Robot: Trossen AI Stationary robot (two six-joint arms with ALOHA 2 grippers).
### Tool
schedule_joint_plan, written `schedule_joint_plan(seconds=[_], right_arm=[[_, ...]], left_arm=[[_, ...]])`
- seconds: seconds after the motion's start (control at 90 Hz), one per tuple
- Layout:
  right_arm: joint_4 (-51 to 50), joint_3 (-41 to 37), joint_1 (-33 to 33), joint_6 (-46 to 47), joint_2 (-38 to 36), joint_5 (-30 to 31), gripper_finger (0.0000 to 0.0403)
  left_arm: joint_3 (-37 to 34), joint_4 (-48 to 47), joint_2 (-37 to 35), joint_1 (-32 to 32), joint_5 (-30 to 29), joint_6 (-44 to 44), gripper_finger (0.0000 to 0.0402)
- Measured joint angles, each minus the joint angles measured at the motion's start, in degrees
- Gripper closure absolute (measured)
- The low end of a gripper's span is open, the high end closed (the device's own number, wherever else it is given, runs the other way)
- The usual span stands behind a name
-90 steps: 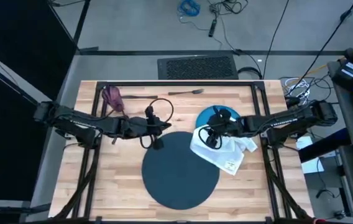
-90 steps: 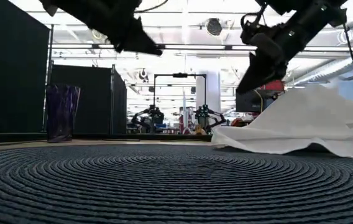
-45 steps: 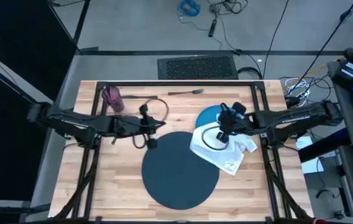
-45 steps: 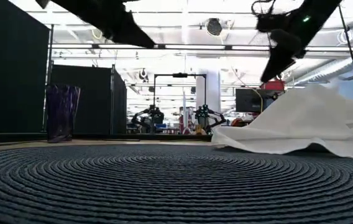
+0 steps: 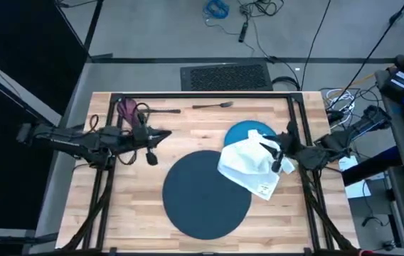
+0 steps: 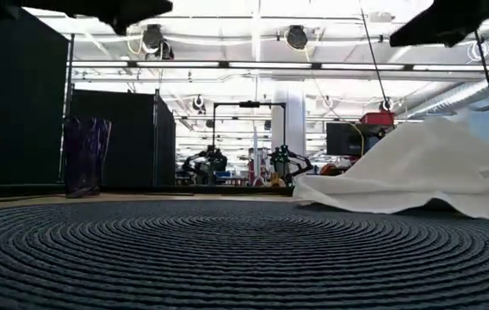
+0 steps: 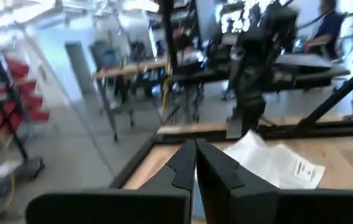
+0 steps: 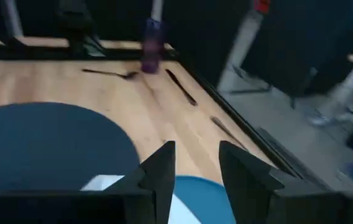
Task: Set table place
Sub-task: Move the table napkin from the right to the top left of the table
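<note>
Dark mat (image 5: 207, 193) at bench (image 5: 145, 213) center; napkin (image 5: 250, 167) at 2 o'clock, draped over blue plate (image 5: 247, 131). Purple cup (image 5: 126, 110) at 10. Left claw (image 5: 165, 135) fingers together, empty; right claw (image 5: 267, 145) fingers apart, above napkin.

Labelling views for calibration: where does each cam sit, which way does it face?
High: overhead, straight down on table; both arms.
Low: table-top height, across mat; arm parts at top.
Left wrist: past shut left gripper toward napkin.
Right wrist: past open right gripper toward cup.
All but left wrist show the mat.
</note>
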Motion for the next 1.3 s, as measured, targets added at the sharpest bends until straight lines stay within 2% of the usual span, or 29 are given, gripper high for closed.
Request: schedule_joint_plan(seconds=[0.078,0.222,0.289,0.422,0.644,0.844,1.056,1.167,1.3], right_arm=[[6.4,-3.0,0.1,-1.5,-1.6,-0.3,0.0293],[12.2,-4.0,0.0,-2.9,-1.8,-1.2,0.0293],[14.4,-4.0,0.0,-2.8,-1.6,-1.2,0.0293],[14.6,-4.0,-0.4,-4.8,-1.3,-1.5,0.0293],[14.8,-4.0,-4.7,-1.4,0.2,-7.9,0.0290],[13.8,-4.0,-8.9,-2.8,4.2,-8.6,0.0238],[12.9,-3.7,-12.0,1.2,5.9,-8.5,0.0170],[11.4,-0.9,-12.0,4.1,5.9,-8.4,0.0159],[10.0,0.8,-13.1,6.2,6.5,-8.2,0.0165]], left_arm=[[-0.1,0.5,0.2,0.9,-3.0,0.2,0.0402],[-0.1,-3.2,0.3,2.2,-22.1,-3.2,0.0402],[-0.1,-5.8,0.3,2.2,-25.9,-5.8,0.0402],[-0.1,-8.3,0.4,2.7,-22.1,-3.0,0.0402],[-0.1,-8.3,1.9,5.2,-12.1,-3.3,0.0402],[-0.1,-8.3,4.1,6.5,-11.9,-4.4,0.0402],[-0.1,-8.4,4.2,6.7,-11.8,-4.8,0.0402],[-0.1,-9.4,4.2,6.7,-11.8,-4.8,0.0402],[-0.1,-11.1,4.2,6.7,-11.8,-4.8,0.0402]])
